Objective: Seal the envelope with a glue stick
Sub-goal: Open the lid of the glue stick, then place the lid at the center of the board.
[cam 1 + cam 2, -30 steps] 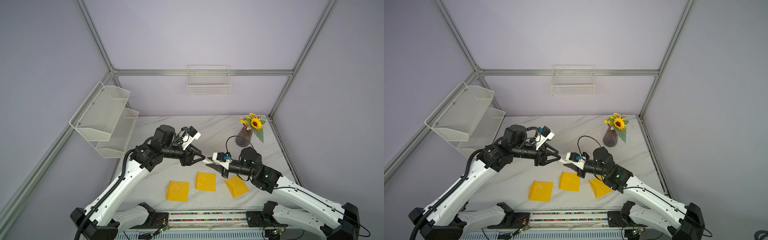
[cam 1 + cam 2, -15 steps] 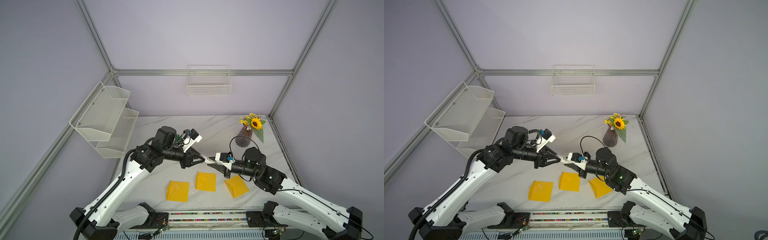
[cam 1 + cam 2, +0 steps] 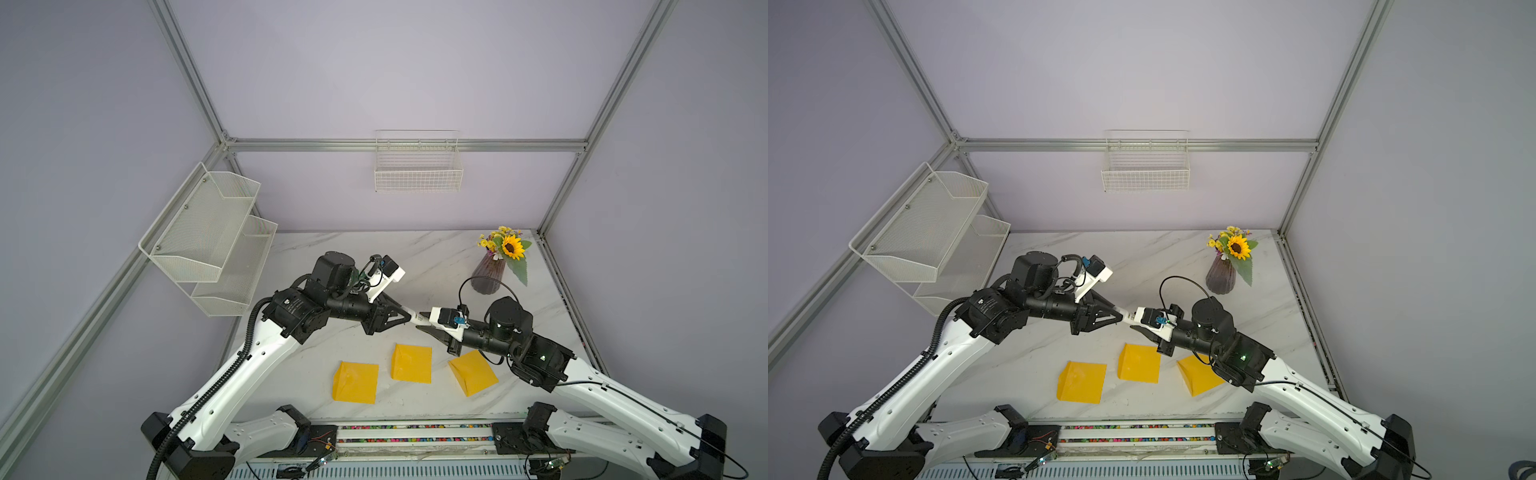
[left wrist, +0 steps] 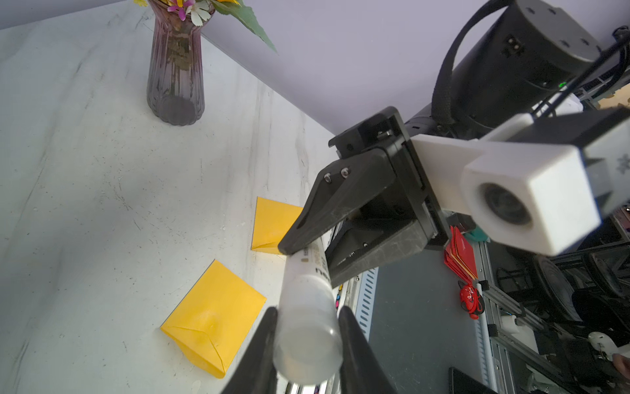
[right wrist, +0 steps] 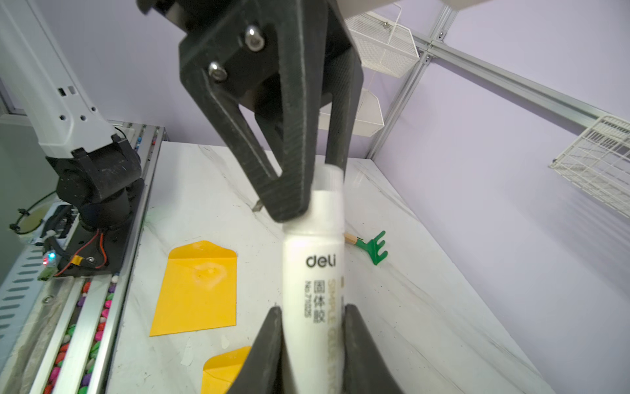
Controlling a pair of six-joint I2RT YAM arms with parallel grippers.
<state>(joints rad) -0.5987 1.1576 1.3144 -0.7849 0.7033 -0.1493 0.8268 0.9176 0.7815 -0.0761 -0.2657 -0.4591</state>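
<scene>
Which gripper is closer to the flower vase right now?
Right. The right gripper holds the glue stick from the side toward the vase; the left gripper grips its cap from the opposite side, farther off.

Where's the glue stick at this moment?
In a top view, the glue stick hangs above the table, gripped at either end by the left gripper and right gripper, behind the middle envelope.

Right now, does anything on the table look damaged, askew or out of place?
One yellow envelope has a pale, rumpled patch at its middle, like a dent or dried smear. A stray green toy rake lies on the table. The envelope by the right arm lies skewed.
</scene>
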